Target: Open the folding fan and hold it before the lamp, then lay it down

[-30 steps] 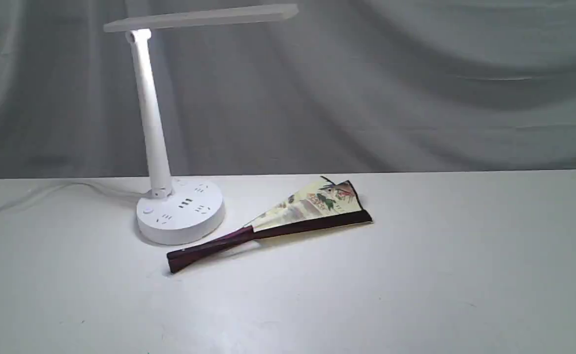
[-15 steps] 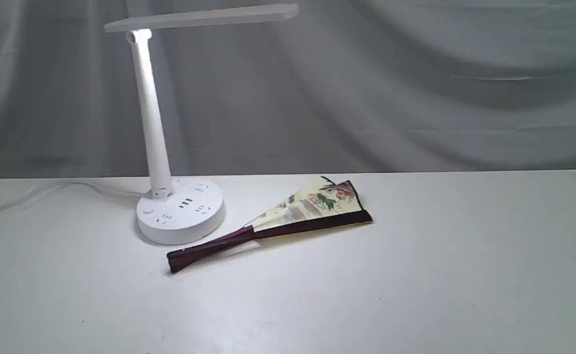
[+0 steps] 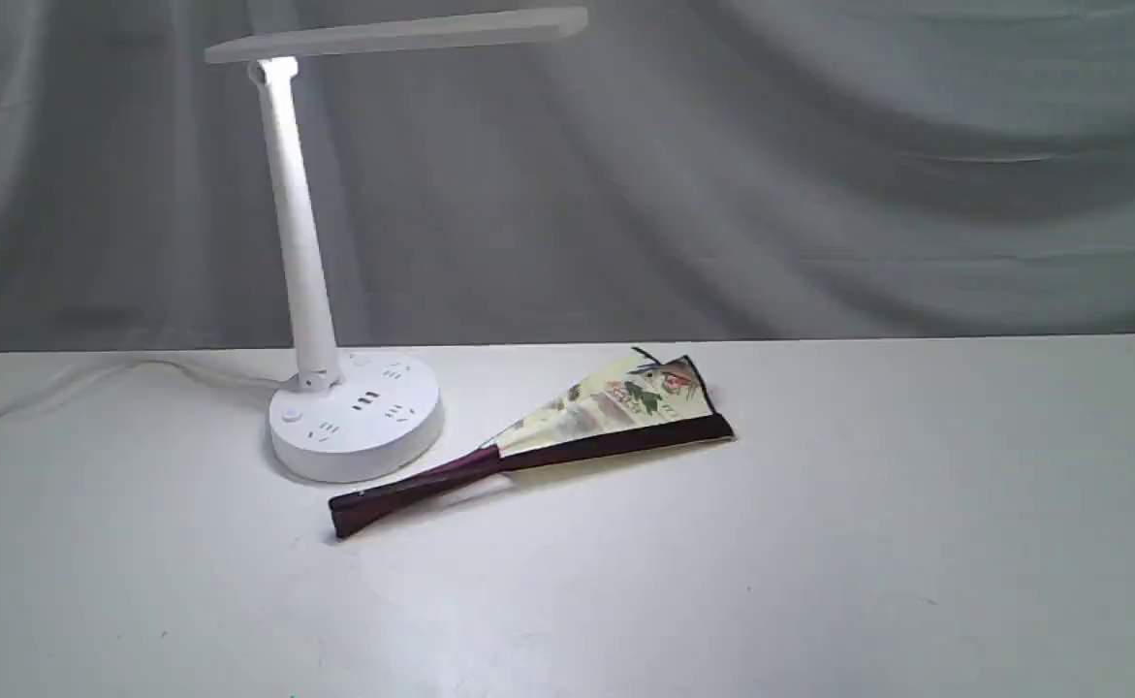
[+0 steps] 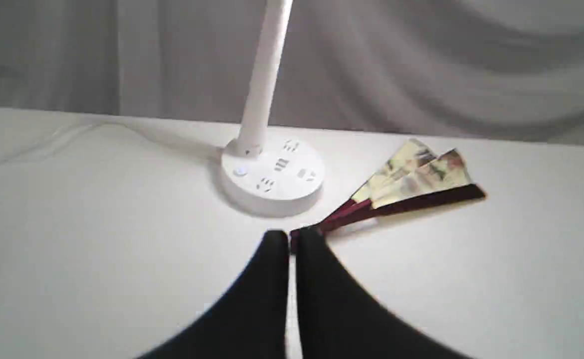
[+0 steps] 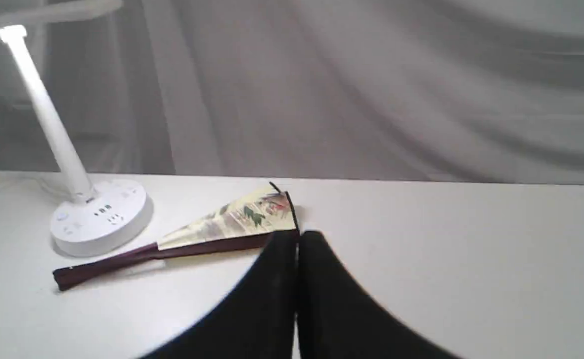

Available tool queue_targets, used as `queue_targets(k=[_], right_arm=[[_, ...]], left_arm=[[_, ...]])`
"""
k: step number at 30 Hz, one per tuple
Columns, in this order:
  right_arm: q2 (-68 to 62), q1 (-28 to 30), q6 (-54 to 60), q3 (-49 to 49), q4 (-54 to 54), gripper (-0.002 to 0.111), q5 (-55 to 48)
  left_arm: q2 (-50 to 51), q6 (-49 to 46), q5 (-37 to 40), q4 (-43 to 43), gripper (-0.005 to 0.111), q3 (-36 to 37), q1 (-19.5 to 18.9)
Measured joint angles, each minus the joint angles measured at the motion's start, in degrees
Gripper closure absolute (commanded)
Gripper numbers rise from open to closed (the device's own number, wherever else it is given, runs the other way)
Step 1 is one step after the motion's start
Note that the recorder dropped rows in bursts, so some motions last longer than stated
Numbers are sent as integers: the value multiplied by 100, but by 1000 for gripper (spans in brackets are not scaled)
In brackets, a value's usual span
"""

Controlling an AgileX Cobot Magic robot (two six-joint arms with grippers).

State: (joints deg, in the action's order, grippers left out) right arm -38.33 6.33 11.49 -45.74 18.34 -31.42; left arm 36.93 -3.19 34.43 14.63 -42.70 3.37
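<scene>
Right now the fan (image 3: 567,436) lies flat on the white table (image 3: 867,562), just beside the lamp (image 3: 300,242), held by nothing. Its dark maroon handle end sits close to the front of the lamp's round base, without clearly touching it. From there the fan stretches away from the base at a slant, toward the side over which the lamp's flat head reaches. It is only a little open: a narrow wedge of cream leaf shows, painted with small green and red patches. One dark rib runs along the edge turned away from the lamp's post. The lamp stands upright, its slim post rising from the back of the base, whose top carries sockets and a button. A pale cable (image 3: 53,396) trails off from the base on the side away from the fan.

The left gripper (image 4: 292,239) is closed to a thin slit and grips nothing; its tips point toward the fan's handle end and the lamp's base beyond it. The right gripper (image 5: 296,239) is pressed fully together, also empty. Its tips point at the fan's leaf end, the end farthest from the lamp.
</scene>
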Motion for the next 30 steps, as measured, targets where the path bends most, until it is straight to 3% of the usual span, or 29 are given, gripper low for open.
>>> queue_targets(k=[11,21,30], right_arm=[[-1188,0,35,0,-291,108,375],[-2105,0,40,0,-907,108,1382],[-3016,0,55,-2,-983,108,1588]], left_arm=[[1367,-270,-355,-624,88,0,0],[2528,-356,-1792,-660,88,-75,0],[3504,-553,-1128,-693,88,-527,0]])
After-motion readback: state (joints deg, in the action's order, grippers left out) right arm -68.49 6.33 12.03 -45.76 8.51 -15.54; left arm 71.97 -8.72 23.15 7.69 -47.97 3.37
